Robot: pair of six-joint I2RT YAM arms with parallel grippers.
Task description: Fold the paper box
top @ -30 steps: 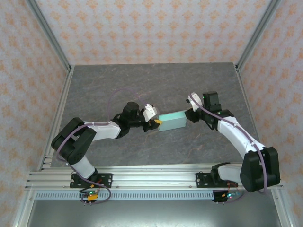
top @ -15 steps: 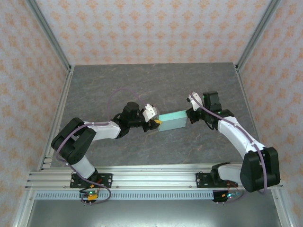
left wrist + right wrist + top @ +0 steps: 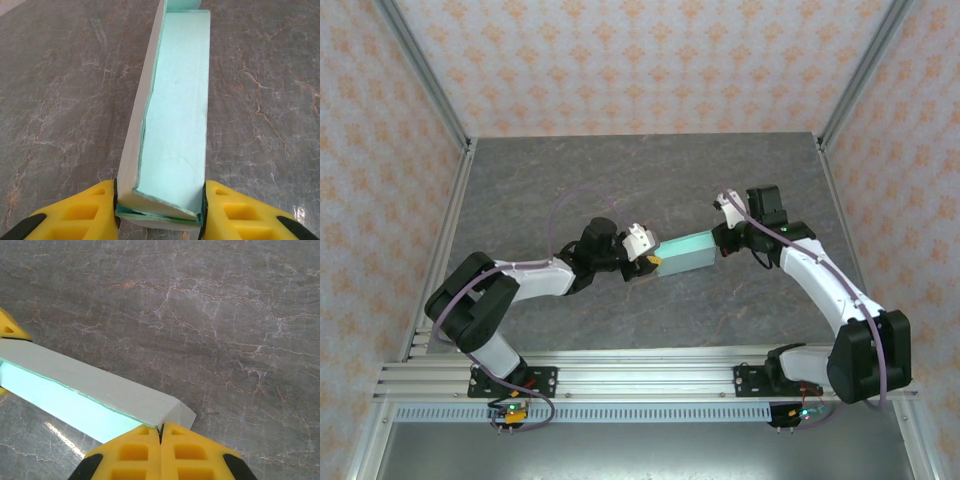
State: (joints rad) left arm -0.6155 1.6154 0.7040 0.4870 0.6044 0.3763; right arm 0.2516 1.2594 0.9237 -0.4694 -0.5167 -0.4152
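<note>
The box point(image 3: 685, 250) is being held between the two hands near the middle of the surface point(image 3: 570, 180). Its left end is being gripped across its width by the left hand point(image 3: 160, 210), whose fingers are being spread partway. The right hand point(image 3: 161, 435) is being pressed fully closed against the box's right end; whether any card is being pinched cannot be told.

Grey marbled table point(image 3: 570, 170); orange-patterned walls point(image 3: 620, 60).
</note>
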